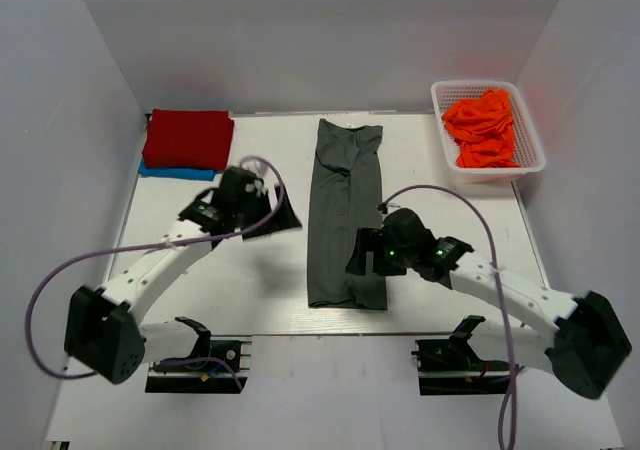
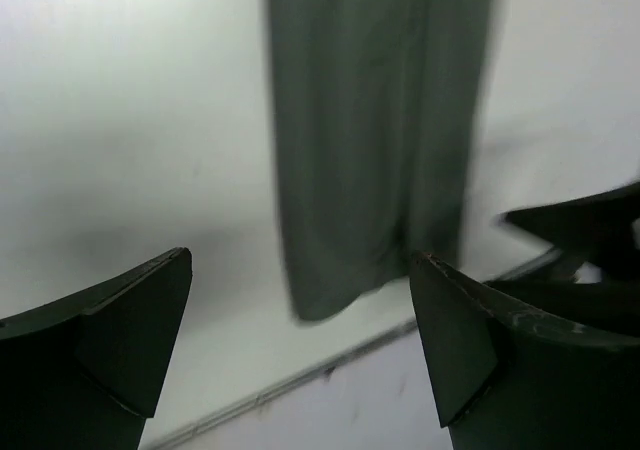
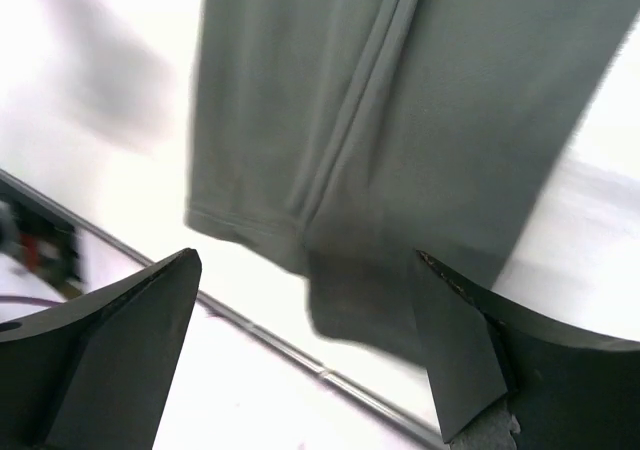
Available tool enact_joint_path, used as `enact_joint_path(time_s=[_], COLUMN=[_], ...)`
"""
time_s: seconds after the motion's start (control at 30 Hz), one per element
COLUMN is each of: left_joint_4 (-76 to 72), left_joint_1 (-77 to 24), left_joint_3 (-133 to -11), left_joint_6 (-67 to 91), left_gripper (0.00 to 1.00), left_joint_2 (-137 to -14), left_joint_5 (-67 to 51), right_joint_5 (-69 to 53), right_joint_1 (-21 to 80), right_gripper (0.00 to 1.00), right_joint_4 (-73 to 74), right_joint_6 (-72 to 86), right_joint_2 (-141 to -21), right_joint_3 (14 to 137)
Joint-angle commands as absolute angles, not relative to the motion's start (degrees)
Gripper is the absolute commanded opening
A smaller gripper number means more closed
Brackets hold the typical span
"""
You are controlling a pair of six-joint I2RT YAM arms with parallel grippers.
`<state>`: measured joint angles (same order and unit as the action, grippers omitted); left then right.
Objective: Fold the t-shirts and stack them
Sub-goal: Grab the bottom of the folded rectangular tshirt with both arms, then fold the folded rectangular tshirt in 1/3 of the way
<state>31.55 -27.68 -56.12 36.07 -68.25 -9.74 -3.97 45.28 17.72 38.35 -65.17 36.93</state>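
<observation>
Red t-shirt (image 1: 188, 138) sits folded at the far left corner of your table (image 1: 250, 280), squared off on top of a blue t-shirt (image 1: 175, 173), of which you see only a thin strip along the near and left edges.

To the right of that stack, your left gripper (image 1: 283, 215) hangs over bare table, pointing right, just beside the left edge of the charcoal-grey t-shirt (image 1: 345, 210). In its wrist view the left gripper (image 2: 300, 340) has its fingers spread wide with nothing between them, and the grey cloth (image 2: 370, 140) lies beyond them, its near end just short of the table's near edge.

That charcoal-grey t-shirt fills the middle of the table, folded into a long narrow strip that runs from the far edge nearly to the near edge. Its far end is rumpled and its near end is flatter.

Your right gripper (image 1: 358, 255) is over the right side of the strip, towards its near end, pointing left. From its wrist camera the right gripper (image 3: 305, 340) is also spread wide and holds nothing. Below it you see the hem of the grey cloth (image 3: 400, 100) and a lengthwise fold. Whether the fingertips touch the cloth, you cannot tell.

At the far right corner, a white lattice basket (image 1: 440, 100) holds crumpled orange t-shirts (image 1: 485, 128).
</observation>
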Motion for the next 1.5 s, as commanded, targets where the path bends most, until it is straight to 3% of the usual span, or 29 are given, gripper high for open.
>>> enact_joint_path(time_s=[0.0, 0.13, 0.27, 0.43, 0.5, 0.6, 0.63, 0.77, 0.83, 0.87, 1.0, 1.1, 1.17, 1.2, 1.47], left_joint_4=[38.7, 30.2, 29.1, 24.1, 24.1, 24.1, 25.0, 25.6, 26.3, 27.1, 26.5, 26.5, 26.5, 26.5, 33.6], left_joint_1=[-29.5, -33.6, -38.5, -42.0, -43.6, -44.9, -44.9, -45.4, -46.0, -46.0, -46.0, -46.0, -46.0, -46.0, -44.5], left_joint_3=[-47.8, -37.2, -35.1, -33.9, -35.5, -37.6, -38.7, -39.8, -42.2, -42.7, -43.8, -46.3, -47.6, -49.5, -58.9], left_joint_6=[37.3, 40.4, 41.5, 42.1, 40.4, 38.9, 38.9, 38.4, 37.9, 37.9, 37.3, 36.7, 36.1, 35.6, 35.0], left_gripper=[1.0, 1.0, 1.0, 0.84, 0.74, 0.59, 0.57, 0.54, 0.48, 0.46, 0.28, 0.0, 0.0, 0.0, 0.0], left_joint_2=[-70.7, -68.0, -71.0, -77.5, -80.5, -84.9, -85.8, -88.5, -90.1, -90.1, -91.4, -92.5, -93.0, -93.5, -90.7], left_joint_5=[-21.3, -29.2, -29.3, -28.7, -28.0, -24.6, -23.4, -21.2, -19.6, -19.1, -17.8, -16.2, -16.2, -16.7, -12.1], right_joint_5=[2.0, -3.6, -8.4, -6.3, -4.6, -2.6, -2.1, -0.3, 1.5, 2.3, 2.4, 3.2, 3.8, 4.6, 13.8], right_joint_1=[45.2, 45.4, 45.9, 45.7, 45.8, 45.6, 45.8, 45.6, 45.5, 45.4, 45.5, 45.5, 45.5, 45.5, 44.7], right_gripper=[0.9, 0.9, 0.9, 0.9, 0.86, 0.7, 0.64, 0.64, 0.61, 0.53, 0.32, 0.17, 0.09, 0.0, 0.0], right_joint_4=[29.0, 30.5, 28.0, 23.8, 25.0, 26.4, 26.5, 27.7, 28.7, 28.9, 27.6, 27.0, 27.9, 28.3, 35.2], right_joint_6=[47.3, 52.0, 58.2, 61.9, 62.8, 63.4, 63.4, 63.5, 63.5, 63.4, 61.9, 60.2, 59.3, 59.2, 57.1], right_joint_2=[-59.6, -55.9, -55.6, -54.1, -54.9, -55.7, -56.0, -56.7, -57.5, -57.7, -60.0, -62.6, -64.2, -64.6, -65.7], right_joint_3=[37.6, 28.8, 24.9, 20.8, 21.4, 22.4, 22.8, 23.8, 24.5, 24.9, 25.9, 27.7, 28.9, 31.0, 41.7])
